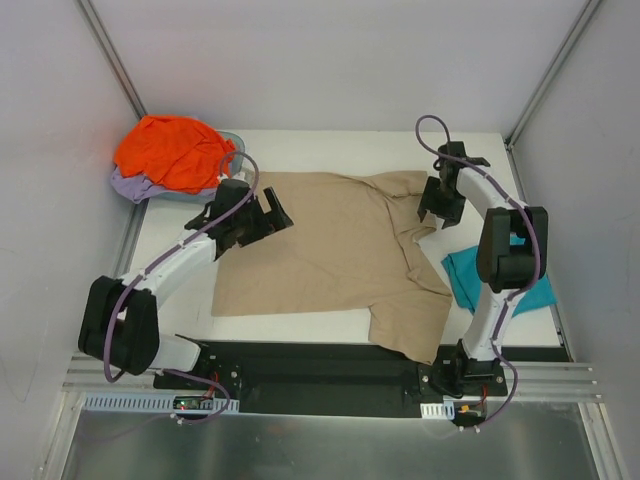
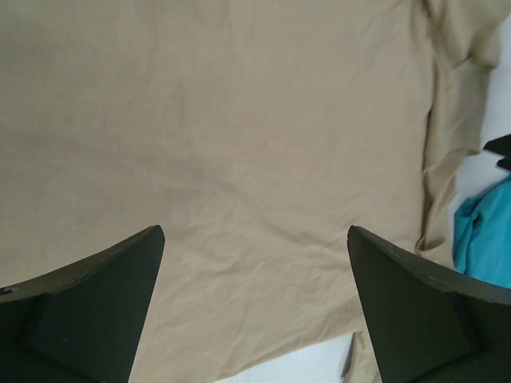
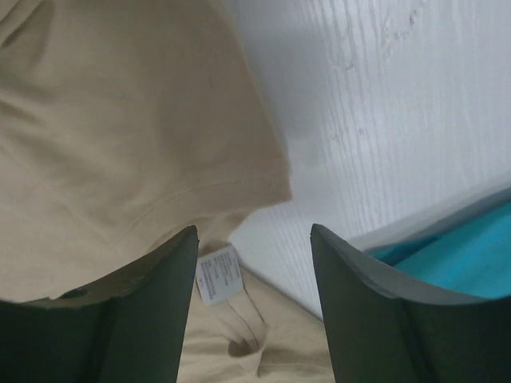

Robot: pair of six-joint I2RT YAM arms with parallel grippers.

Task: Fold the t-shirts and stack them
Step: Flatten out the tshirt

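The tan t-shirt (image 1: 330, 250) lies spread flat in the middle of the table, its right side folded over and rumpled. My left gripper (image 1: 275, 215) hovers over its upper left part, open, with only flat tan cloth (image 2: 239, 144) below the gap (image 2: 255, 231). Above the shirt's upper right sleeve my right gripper (image 1: 437, 210) is open too (image 3: 254, 231), and a sleeve hem (image 3: 120, 120) and a white label (image 3: 217, 274) show beneath it. A teal t-shirt (image 1: 465, 275) lies at the right under the right arm. The orange t-shirt (image 1: 175, 150) sits piled on a lavender one (image 1: 130, 185).
The orange and lavender shirts rest in a shallow basin (image 1: 232, 140) at the back left corner. Grey walls close in the table on the left, back and right. Bare white tabletop (image 3: 383, 120) shows between the tan shirt and the teal cloth (image 3: 471, 255).
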